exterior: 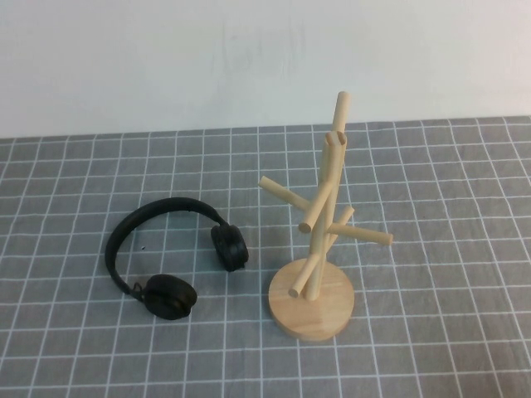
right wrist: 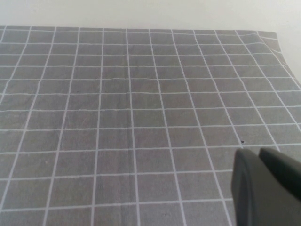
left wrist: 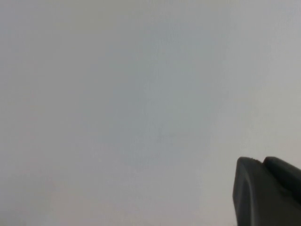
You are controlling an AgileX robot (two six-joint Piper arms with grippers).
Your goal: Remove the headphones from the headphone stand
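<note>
The black headphones [exterior: 170, 253] lie flat on the grey grid cloth, just left of the headphone stand and apart from it. The light wooden headphone stand [exterior: 319, 249] stands upright on its round base with nothing on its pegs. Neither arm shows in the high view. My left gripper [left wrist: 262, 160] is shut and empty, facing a blank pale wall. My right gripper [right wrist: 258, 151] is shut and empty, above bare grid cloth. Neither wrist view shows the headphones or the stand.
The grey cloth with white grid lines [exterior: 431, 332] covers the table up to a white wall [exterior: 249, 58] at the back. The cloth's far edge shows in the right wrist view [right wrist: 141, 28].
</note>
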